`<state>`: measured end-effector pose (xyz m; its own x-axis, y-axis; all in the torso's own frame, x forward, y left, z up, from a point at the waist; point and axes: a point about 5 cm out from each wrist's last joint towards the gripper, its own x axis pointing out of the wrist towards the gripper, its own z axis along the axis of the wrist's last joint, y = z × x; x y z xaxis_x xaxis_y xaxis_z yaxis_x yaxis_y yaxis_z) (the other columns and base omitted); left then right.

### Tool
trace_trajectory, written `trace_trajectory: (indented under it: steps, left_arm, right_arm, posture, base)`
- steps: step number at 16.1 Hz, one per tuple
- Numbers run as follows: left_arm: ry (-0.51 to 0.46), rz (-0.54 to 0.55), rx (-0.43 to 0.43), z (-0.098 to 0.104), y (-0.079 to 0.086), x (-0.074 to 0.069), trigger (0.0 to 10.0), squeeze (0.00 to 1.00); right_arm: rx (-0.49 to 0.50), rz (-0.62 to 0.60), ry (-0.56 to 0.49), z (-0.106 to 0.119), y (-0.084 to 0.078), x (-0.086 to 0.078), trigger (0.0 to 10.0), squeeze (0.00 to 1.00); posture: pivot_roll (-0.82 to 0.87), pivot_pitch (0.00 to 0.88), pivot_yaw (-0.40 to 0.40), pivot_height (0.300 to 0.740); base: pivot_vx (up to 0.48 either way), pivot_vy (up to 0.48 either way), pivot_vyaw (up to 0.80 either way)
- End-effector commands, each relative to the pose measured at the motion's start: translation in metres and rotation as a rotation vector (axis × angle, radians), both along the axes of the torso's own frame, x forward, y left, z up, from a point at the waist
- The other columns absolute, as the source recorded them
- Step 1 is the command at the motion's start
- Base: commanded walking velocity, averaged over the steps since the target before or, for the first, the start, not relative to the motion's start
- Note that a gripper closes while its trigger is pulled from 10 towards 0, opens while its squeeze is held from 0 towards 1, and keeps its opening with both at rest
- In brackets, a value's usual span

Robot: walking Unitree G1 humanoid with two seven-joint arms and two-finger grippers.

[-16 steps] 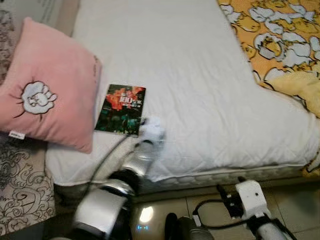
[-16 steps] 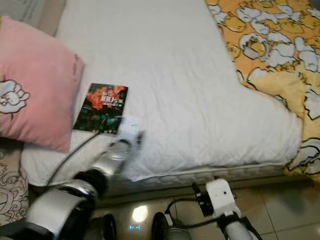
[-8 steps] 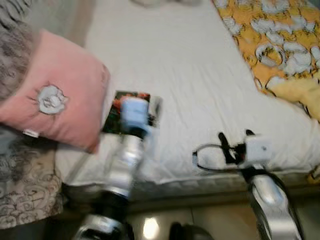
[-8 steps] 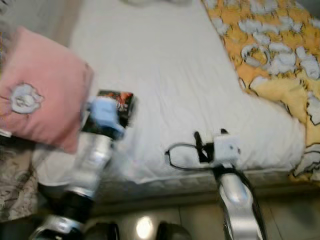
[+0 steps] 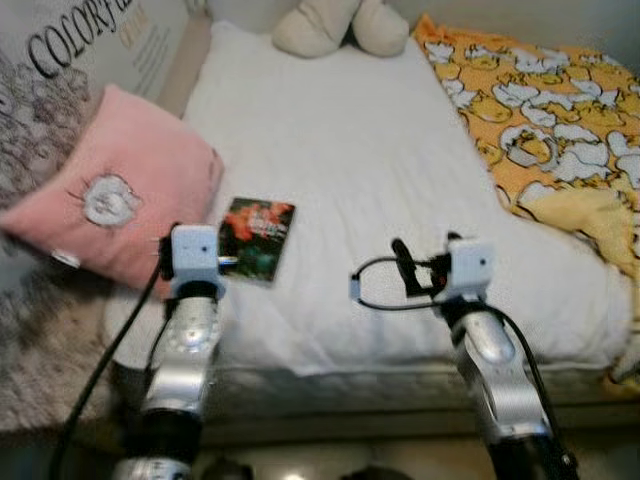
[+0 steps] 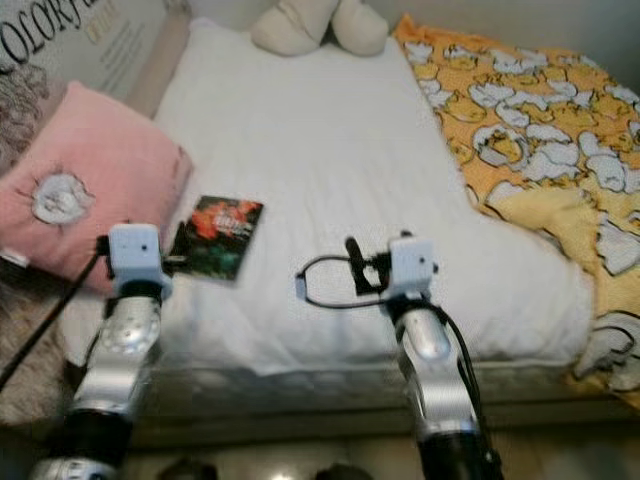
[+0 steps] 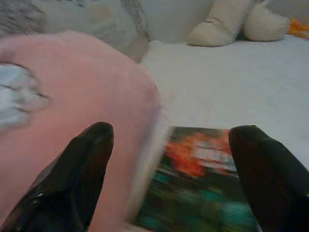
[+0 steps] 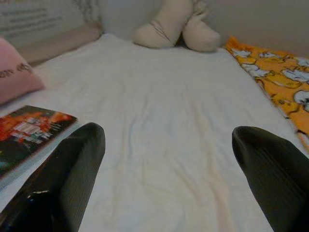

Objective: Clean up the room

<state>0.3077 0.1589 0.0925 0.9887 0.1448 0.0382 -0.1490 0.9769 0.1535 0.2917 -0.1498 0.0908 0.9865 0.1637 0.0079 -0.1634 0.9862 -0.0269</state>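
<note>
We see the book [image 5: 256,238] lying flat on the white bed [image 5: 380,170], left of centre in the frame, its left edge just beside the pink pillow [image 5: 110,190]. Our left pincer [image 7: 169,179] hovers low before the book with fingers spread wide and nothing between them; our right pincer [image 8: 164,179] hangs over the bare sheet, lower centre, equally wide and empty.

The main risk, as we judge it, is the flat cover on soft bedding: a finger pressing down could sink into the mattress, slide over the cover, or push the book under the pillow instead of getting beneath its edge. The pillow crowding the left finger [image 7: 72,179] could also be pinched along with it.

Against half a second ago, the camera now takes in more of the bed's head, with the plush toy [image 5: 335,25] at upper centre. The left wrist, which then overlapped the book, now sits lower left of it, and the picture is sharper.
</note>
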Motion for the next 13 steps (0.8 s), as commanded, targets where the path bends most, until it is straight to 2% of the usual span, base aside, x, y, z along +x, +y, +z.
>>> trace_trajectory:
  steps: [1,7,10,13]
  left_arm:
    - [-0.001,-0.036,0.029,0.001,-0.007,0.004,10.0,1.00]
    - [0.022,-0.055,0.034,-0.004,-0.005,0.002,10.0,1.00]
    - [0.010,-0.052,0.036,-0.003,-0.006,0.004,10.0,1.00]
    - [-0.039,-0.032,0.026,0.004,0.002,0.001,10.0,1.00]
  right_arm:
    - [0.013,0.004,-0.005,-0.002,0.002,-0.001,10.0,1.00]
    - [-0.025,0.019,0.022,-0.017,0.001,-0.009,10.0,1.00]
    - [-0.037,0.034,0.023,-0.020,0.004,-0.010,10.0,1.00]
    - [-0.020,0.042,0.017,-0.020,0.002,-0.010,10.0,1.00]
  posture:
    - [-0.01,0.000,-0.051,0.740]
    - [-0.02,0.000,-0.037,0.740]
    - [-0.02,0.000,-0.034,0.740]
    - [-0.02,0.000,-0.034,0.740]
  base:
    - [0.000,-0.480,0.00]
    - [0.000,-0.480,0.00]
    - [0.000,-0.480,0.00]
    - [0.000,-0.466,0.00]
